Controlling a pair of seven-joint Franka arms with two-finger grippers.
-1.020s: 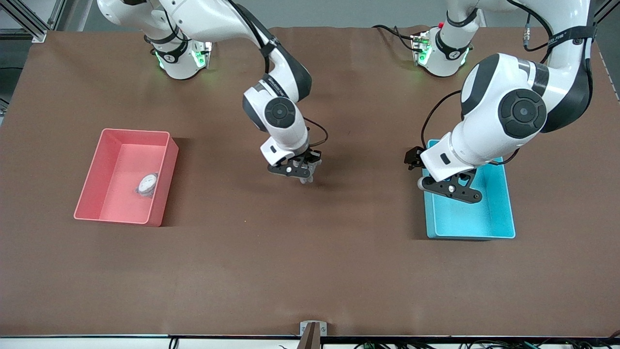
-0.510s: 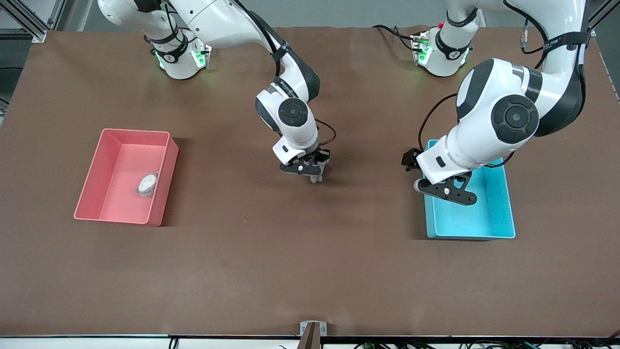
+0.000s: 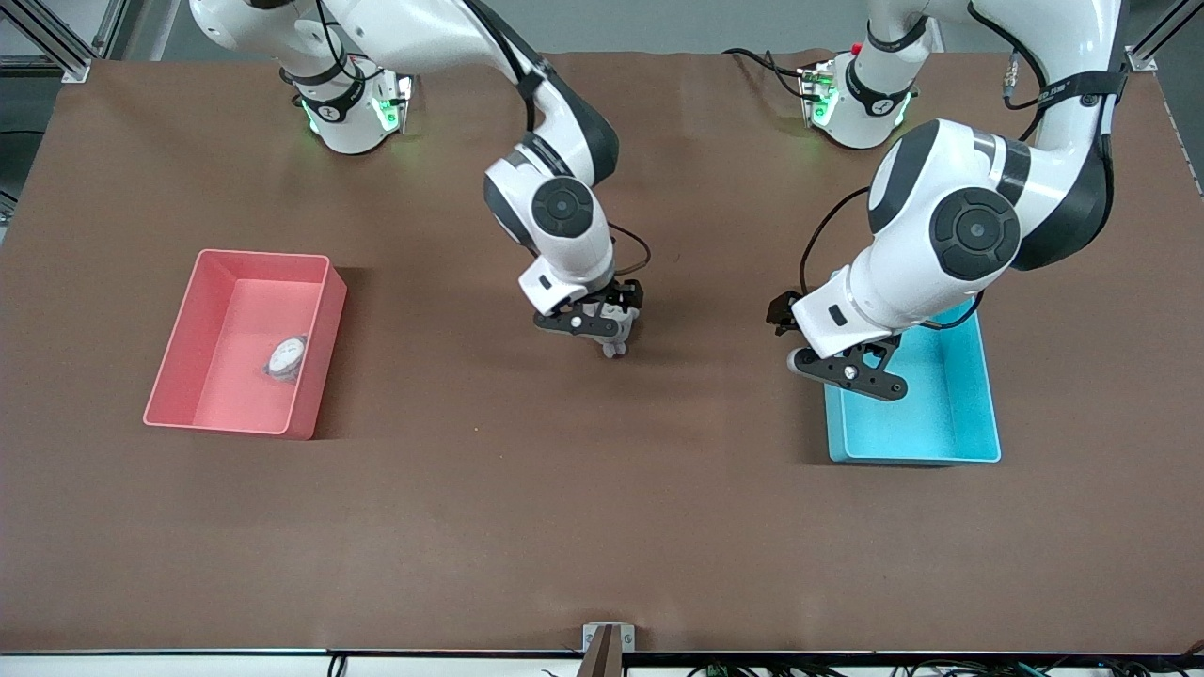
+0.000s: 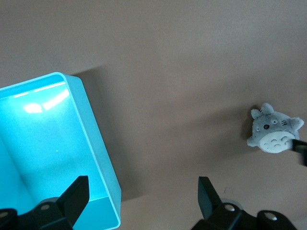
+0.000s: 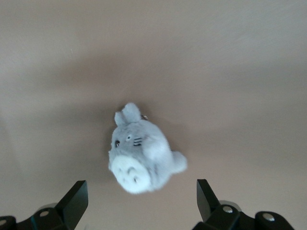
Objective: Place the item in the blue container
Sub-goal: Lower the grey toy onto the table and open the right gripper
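Observation:
A small grey and white plush toy [image 3: 614,349] [image 5: 141,155] [image 4: 273,132] lies on the brown table near its middle. My right gripper [image 3: 594,329] [image 5: 140,201] hangs just above it, open, with a finger on either side and nothing held. The blue container [image 3: 941,418] [image 4: 48,139] stands toward the left arm's end of the table and looks empty. My left gripper [image 3: 847,369] [image 4: 141,197] is open over the container's wall on the plush's side, with one finger above the bin's inside and the other above the table.
A pink bin [image 3: 188,376] stands toward the right arm's end of the table, with a round white-faced object [image 3: 285,357] in it. Brown table surface lies between the plush and the blue container.
The right gripper and the plush shifted a little toward the blue container. The left gripper drifted from over the bin's inside to over its wall nearest the plush.

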